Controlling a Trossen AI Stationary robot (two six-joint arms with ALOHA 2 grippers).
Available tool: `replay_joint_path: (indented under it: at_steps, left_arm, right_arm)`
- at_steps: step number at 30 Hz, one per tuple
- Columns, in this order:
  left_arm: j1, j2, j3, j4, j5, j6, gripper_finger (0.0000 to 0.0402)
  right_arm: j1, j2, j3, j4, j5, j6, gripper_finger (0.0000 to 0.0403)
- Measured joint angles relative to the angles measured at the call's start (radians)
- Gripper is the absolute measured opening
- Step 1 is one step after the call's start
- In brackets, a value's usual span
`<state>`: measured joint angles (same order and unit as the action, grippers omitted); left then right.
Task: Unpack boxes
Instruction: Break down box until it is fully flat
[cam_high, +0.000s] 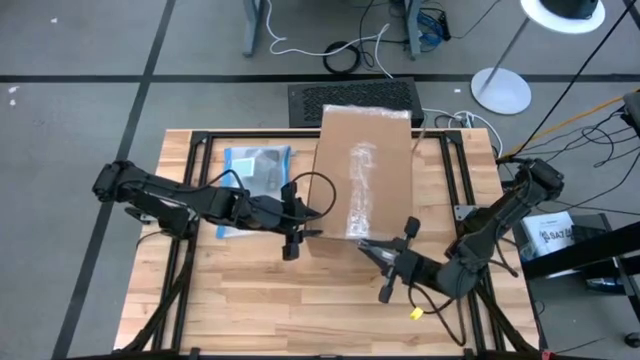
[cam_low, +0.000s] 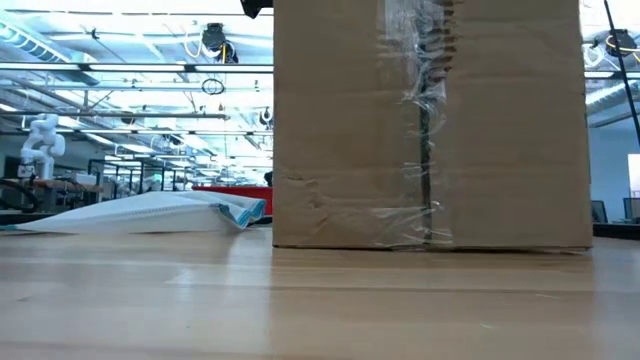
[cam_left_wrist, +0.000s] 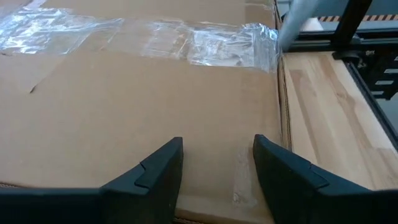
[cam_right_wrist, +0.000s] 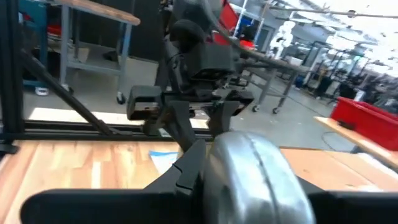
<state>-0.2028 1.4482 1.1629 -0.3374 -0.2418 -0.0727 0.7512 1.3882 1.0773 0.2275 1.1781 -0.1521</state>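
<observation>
The brown cardboard box (cam_high: 365, 180) (cam_low: 430, 120) stands on its bottom in the middle of the table, with clear tape (cam_left_wrist: 205, 43) along its top. My left gripper (cam_high: 297, 235) (cam_left_wrist: 217, 168) is open at the box's near left corner, its fingers above the top panel (cam_left_wrist: 124, 112). My right gripper (cam_high: 375, 250) (cam_right_wrist: 249, 186) is at the box's near edge, shut on a silver metal tool (cam_right_wrist: 249, 168). The tool's pale tip (cam_high: 364, 243) points at the box's near top edge. My left gripper's fingers (cam_left_wrist: 155, 174) lie over the box's top panel near its left edge, slanting down from the table's left. Whether they touch the cardboard, I cannot tell. My right gripper holds the silver tool (cam_right_wrist: 261, 180) between its two fingers, coming level from the table's near right. The tool sticks out ahead of the fingers toward the box; whether its tip touches the box, I cannot tell.
A clear plastic pouch with a blue edge (cam_high: 255, 170) (cam_low: 150, 212) lies flat left of the box. A black grille-topped unit (cam_high: 350, 100) sits just beyond the table's far edge. Bare wood lies along the table's near side (cam_high: 300, 310).
</observation>
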Motion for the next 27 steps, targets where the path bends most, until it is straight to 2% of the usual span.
replay_joint_path:
  at_steps: [6, 9, 12, 20, 27]
  left_arm:
    - [0.003, -0.001, 0.000, -0.008, 0.002, 0.010, 0.0200]
    - [0.006, -0.001, 0.000, -0.007, 0.005, 0.011, 0.0200]
    - [0.008, -0.001, 0.000, -0.006, 0.006, 0.022, 0.0200]
    - [0.009, -0.001, 0.000, -0.002, 0.006, 0.026, 0.0200]
    - [0.009, -0.001, 0.000, -0.003, 0.006, 0.026, 0.0200]
  right_arm:
    - [0.045, -0.047, 0.000, 0.001, 0.100, -0.060, 0.0067]
    - [0.069, -0.069, 0.000, -0.002, 0.117, -0.067, 0.0067]
    - [0.070, -0.074, 0.000, 0.003, 0.098, -0.054, 0.0067]
    - [-0.015, -0.037, 0.000, 0.001, -0.078, 0.003, 0.0067]
    - [-0.032, -0.033, 0.000, -0.020, -0.101, 0.010, 0.0067]
